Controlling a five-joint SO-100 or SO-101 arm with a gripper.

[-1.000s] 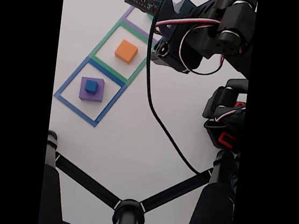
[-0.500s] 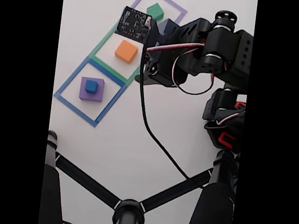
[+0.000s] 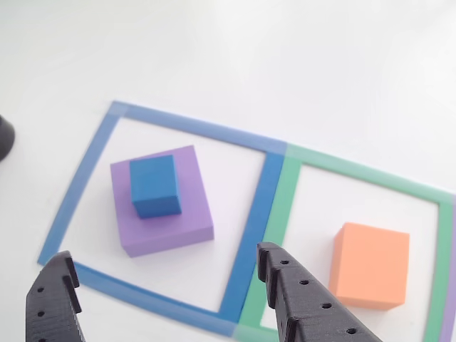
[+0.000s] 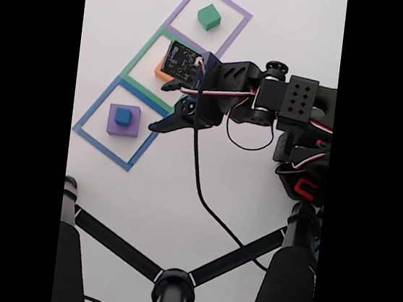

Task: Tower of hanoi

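Blue, the smallest cube (image 3: 154,186) sits on the flat purple block (image 3: 171,217) inside the blue tape outline (image 3: 253,214), both matte and sharp-edged. In the neighbouring green outline (image 3: 356,169) the orange block (image 3: 370,265) lies alone, and in the fixed view the green block (image 4: 209,16) rests in the purple outline (image 4: 229,1) at the far end. Spread wide and empty, the jaws (image 3: 164,281) are black printed plastic with rows of small holes; they hang just short of the blue-on-purple stack. I judge the step in hand to be an approach to the blue cube. Next the jaws would need to centre over it, descend, and close on its side faces without nudging the purple block. Beneath it all, the white tabletop (image 3: 285,57) is smooth.
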